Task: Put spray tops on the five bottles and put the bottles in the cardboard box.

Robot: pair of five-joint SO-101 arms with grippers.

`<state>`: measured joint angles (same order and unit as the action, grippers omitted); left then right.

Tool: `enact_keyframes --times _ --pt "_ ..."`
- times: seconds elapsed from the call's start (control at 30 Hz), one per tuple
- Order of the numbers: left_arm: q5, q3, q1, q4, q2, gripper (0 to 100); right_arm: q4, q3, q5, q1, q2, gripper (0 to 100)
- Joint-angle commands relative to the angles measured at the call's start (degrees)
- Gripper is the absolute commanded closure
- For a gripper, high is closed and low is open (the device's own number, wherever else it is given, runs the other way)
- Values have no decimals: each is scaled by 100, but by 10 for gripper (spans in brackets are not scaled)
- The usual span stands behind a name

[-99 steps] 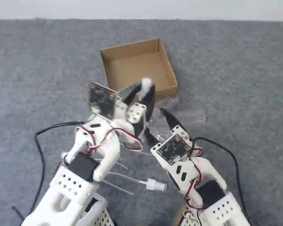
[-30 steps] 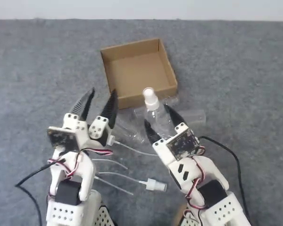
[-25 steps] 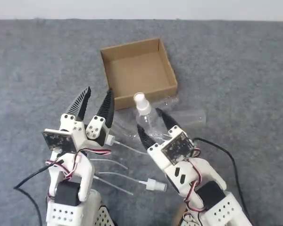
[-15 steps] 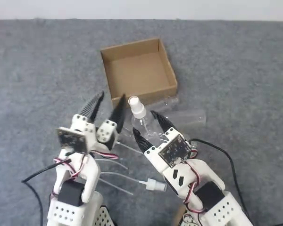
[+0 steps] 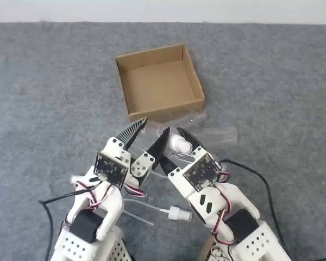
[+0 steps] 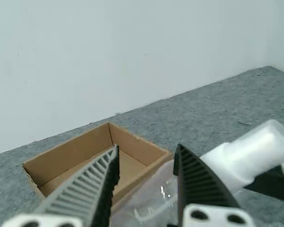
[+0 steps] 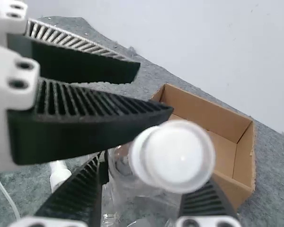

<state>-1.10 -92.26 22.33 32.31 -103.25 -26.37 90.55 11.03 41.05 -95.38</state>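
My right gripper (image 5: 173, 144) is shut on a clear bottle (image 7: 123, 182) with a white spray top (image 5: 179, 143), held tilted in the air just in front of the cardboard box (image 5: 164, 112). My left gripper (image 5: 156, 125) is open. Its black fingers (image 7: 85, 118) sit right beside the spray top (image 7: 173, 156), one finger crossing next to it. In the left wrist view the open left gripper (image 6: 146, 150) faces the box (image 6: 66, 156), with the capped bottle (image 6: 248, 153) off to one side. The box holds nothing.
Two clear bottles without tops (image 5: 220, 134) (image 5: 194, 116) lie on the grey carpet by the box's near right corner. A loose white spray top (image 5: 177, 213) with its thin tube lies between the arms' bases. Black cables (image 5: 261, 179) trail beside both arms.
The left arm swung right until its open fingers reached the spray top. The right gripper drew the bottle back and tilted its top toward the right arm.
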Motion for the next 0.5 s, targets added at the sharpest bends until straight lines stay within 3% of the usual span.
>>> enact_keyframes --times 0.0,0.13,0.47 --pt "-62 48 141 88 -97 819 66 -334 9 40 -119 929" --pt "-26 136 35 97 -97 819 66 -334 9 40 -119 929" --pt "563 602 -1240 97 -105 819 66 -299 9 -418 -119 929"
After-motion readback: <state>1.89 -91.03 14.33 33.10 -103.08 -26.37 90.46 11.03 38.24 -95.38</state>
